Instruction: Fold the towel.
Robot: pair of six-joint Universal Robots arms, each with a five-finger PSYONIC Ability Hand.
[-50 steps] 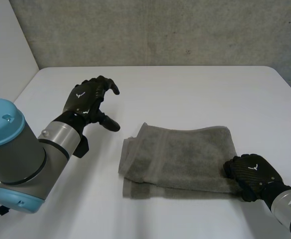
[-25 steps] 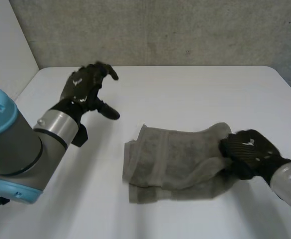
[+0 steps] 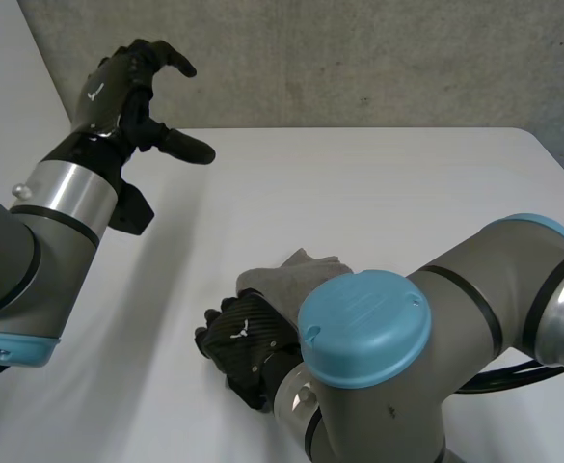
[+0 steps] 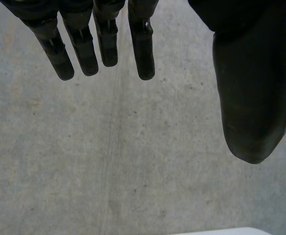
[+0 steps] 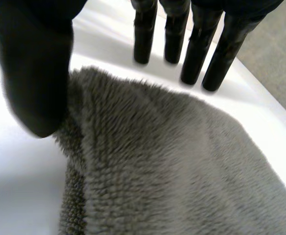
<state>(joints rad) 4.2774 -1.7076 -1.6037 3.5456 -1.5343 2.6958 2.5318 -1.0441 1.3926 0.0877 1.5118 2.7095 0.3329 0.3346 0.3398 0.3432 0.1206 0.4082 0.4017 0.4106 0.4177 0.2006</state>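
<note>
Towel (image 3: 296,273) bunched near the table's (image 3: 378,183) front edge, mostly hidden behind the right arm (image 3: 368,333), so its long axis I can't call. Right hand (image 3: 246,342) is on it. In the wrist view the pile runs under the palm, fingers (image 5: 198,46) straight and reaching just past its edge, thumb touching its side, nothing pinched. Any pressing or smoothing falls to this nearer hand, I'd say. Left hand (image 3: 113,89) hangs high over the far left corner, fingers relaxed, spread, empty, well apart from the cloth.
</note>
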